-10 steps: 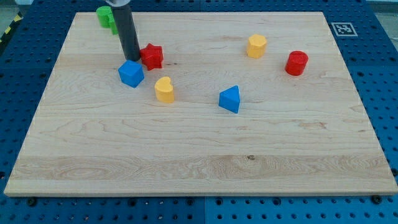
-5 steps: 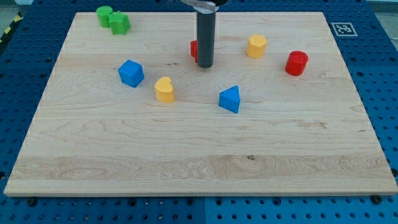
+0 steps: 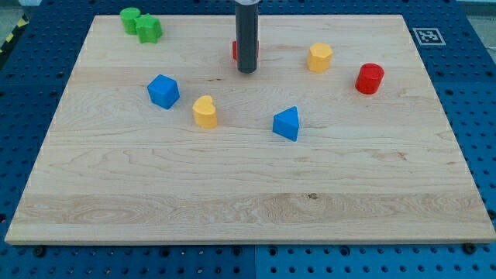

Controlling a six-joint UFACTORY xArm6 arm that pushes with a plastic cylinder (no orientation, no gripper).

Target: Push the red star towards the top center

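Pale wooden desk [image 3: 248, 186] showing smooth, matt grain, sitting on a blue perforated metal-looking base [image 3: 31, 93], the star [image 3: 235, 51] and other blocks looking like matt plastic, and the dark rod [image 3: 246, 39] faintly glossy.

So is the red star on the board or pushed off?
On: red star sits near the board's top center, mostly hidden behind my tip.

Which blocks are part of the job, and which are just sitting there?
In the job:
red star, mostly hidden behind the rod
my tip, just below the star in the view

Just lying about:
two green blocks
blue cube
yellow heart
blue triangle
yellow hexagon
red cylinder
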